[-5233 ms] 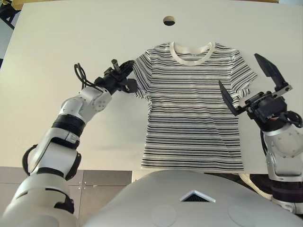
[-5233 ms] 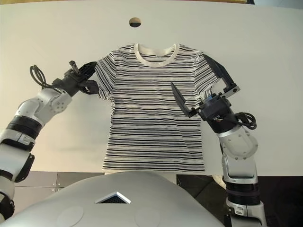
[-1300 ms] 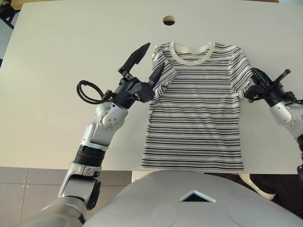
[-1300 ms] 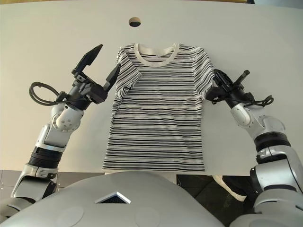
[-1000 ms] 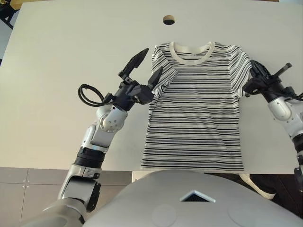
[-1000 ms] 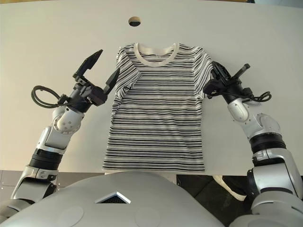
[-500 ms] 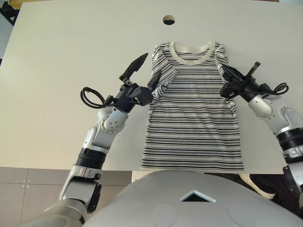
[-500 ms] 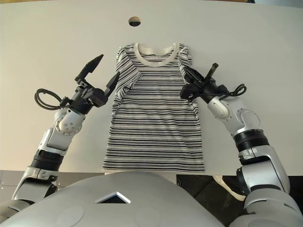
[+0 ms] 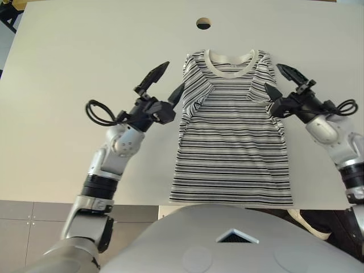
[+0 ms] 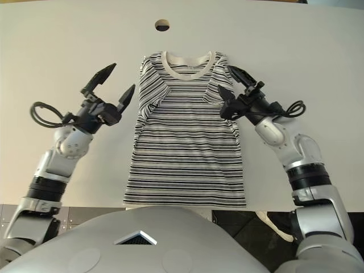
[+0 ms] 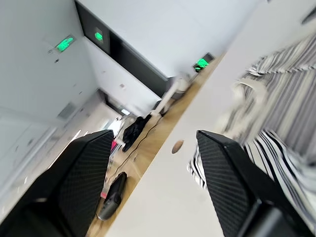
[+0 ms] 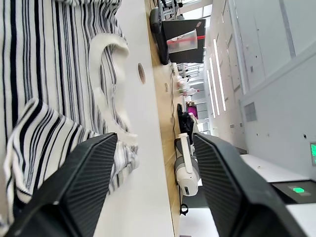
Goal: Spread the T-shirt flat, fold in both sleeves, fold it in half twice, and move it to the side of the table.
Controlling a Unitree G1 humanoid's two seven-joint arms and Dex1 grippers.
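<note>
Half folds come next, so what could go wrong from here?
The right gripper, open, sits close over the folded right sleeve; pulling away could snag and reopen it. The left sleeve fold looks puckered, so it may spring out. The T-shirt hem lies at the near edge of the table and might slide off.

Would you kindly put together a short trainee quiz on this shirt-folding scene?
1. True or false: the T-shirt has both sleeves folded in.
2. The right gripper is: A open; B shut on a sleeve; C shut on the hem.
3. Fill in: the round hole in the table lies beyond the shirt's ____.
Key: 1 true; 2 A; 3 collar.
</note>
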